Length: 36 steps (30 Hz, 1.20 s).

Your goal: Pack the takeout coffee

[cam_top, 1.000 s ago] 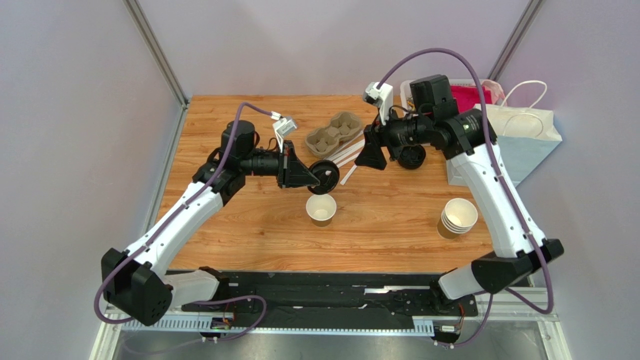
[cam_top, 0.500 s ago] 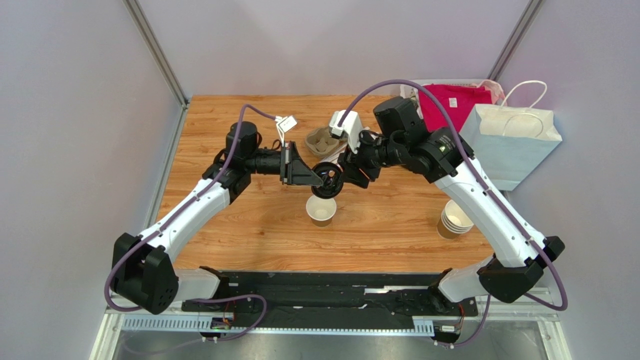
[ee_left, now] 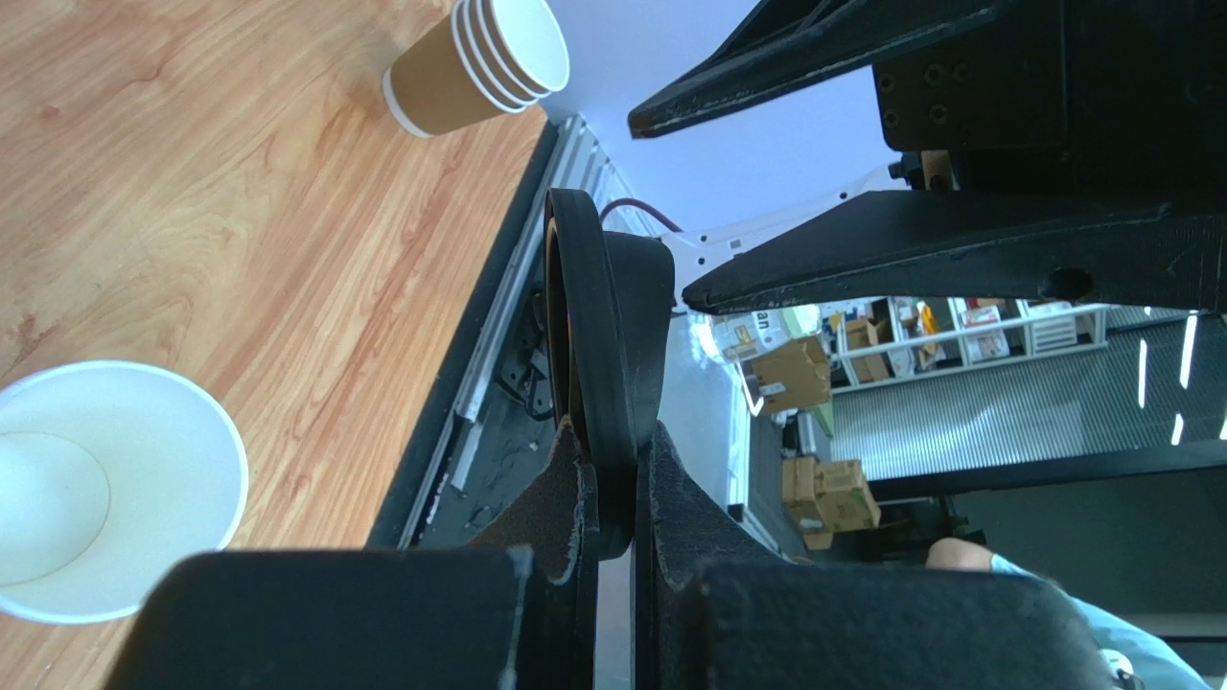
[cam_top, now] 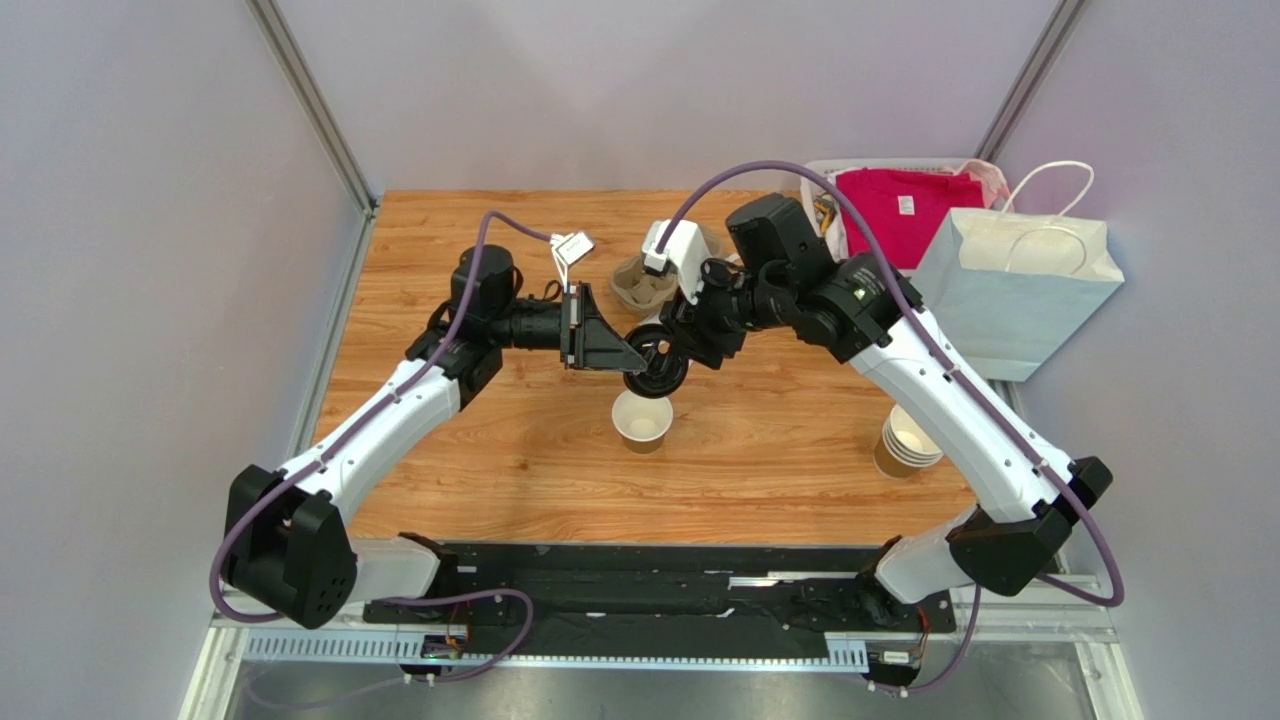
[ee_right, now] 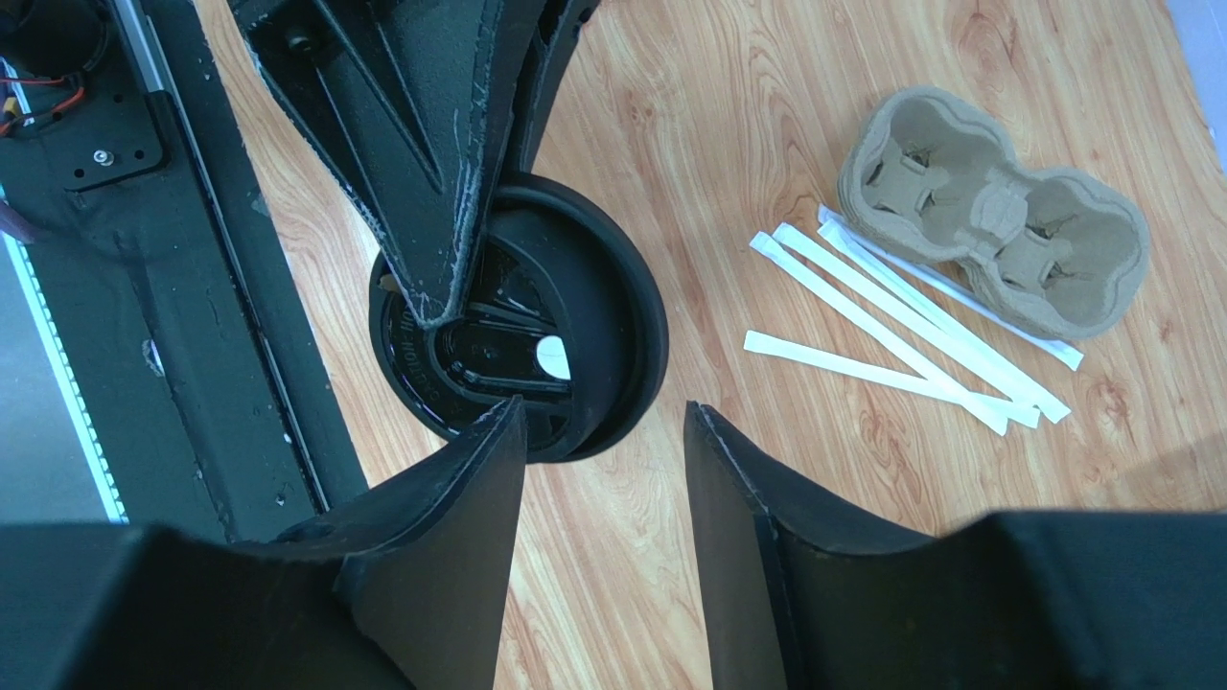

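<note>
1. Two hands meet over the counter point(cam_top: 496, 450) in the top view. The left hand point(cam_top: 639, 354) is clamped on the black lid point(cam_top: 655, 363), which it holds on edge just above the lidless paper cup point(cam_top: 643, 422). The right hand point(cam_top: 679, 348) is just beside the lid.
2. Left wrist view: its fingers point(ee_left: 565, 496) pinch the lid's rim, and the cup stands on the wood.
3. Right wrist view: the right hand's fingers point(ee_right: 475, 503) stand apart, with the lid's edge at the gap.

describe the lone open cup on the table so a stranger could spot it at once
On the wooden table, look near the middle, right by the black lid that the left gripper holds on edge. The cup stands alone, lidless and white inside; the other cups are stacked near the right edge.
</note>
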Available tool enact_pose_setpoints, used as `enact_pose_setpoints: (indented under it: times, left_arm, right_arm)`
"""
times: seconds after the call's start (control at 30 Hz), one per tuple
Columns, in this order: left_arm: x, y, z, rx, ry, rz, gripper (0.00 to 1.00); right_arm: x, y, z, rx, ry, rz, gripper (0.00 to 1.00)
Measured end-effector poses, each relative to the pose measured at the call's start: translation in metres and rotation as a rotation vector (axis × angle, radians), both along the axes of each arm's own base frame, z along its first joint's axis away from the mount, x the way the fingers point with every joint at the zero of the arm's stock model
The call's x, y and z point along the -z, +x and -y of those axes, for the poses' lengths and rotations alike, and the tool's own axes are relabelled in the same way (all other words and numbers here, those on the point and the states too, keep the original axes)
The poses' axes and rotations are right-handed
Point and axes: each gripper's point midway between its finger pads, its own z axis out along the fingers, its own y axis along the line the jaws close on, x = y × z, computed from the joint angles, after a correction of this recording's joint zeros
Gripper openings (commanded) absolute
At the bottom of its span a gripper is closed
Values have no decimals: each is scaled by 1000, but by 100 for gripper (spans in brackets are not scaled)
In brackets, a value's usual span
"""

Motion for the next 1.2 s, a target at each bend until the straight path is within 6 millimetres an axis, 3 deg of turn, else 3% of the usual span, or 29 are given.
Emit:
enact_pose_setpoints:
  times: [0.47,0.6,0.63,0.7,0.73,0.77,0.83,0.87,1.03,1.2]
  left_arm:
    - [-3,-2,0,14,-17,-3,0]
    - [1,-3,0,11,-15,-22,0]
    - [1,-2,0,7,-16,-22,2]
    - [2,-1,0,2,-15,-35,15]
    - [1,-1,0,0,-16,-37,38]
    - [1,-1,0,-1,-17,-37,53]
    - [2,0,0,0,-16,-22,76]
    - [3,0,0,-1,-9,-26,81]
    - [19,10,-19,-78,59,-43,90]
    - [15,37,-78,-311,115,34,92]
  right_arm:
    - [10,6,-11,10,-33,36,36]
    - [14,5,-13,5,-46,47,14]
    - [15,4,-13,2,-51,46,5]
    - [16,4,-14,-1,-61,56,0]
    - [17,4,-14,-2,-67,61,0]
    - [17,4,-13,0,-70,65,0]
    - [15,7,-14,6,-68,77,0]
    - [15,8,-14,9,-69,79,0]
    - [26,10,-7,31,-110,75,0]
    - [47,9,1,50,-173,42,0]
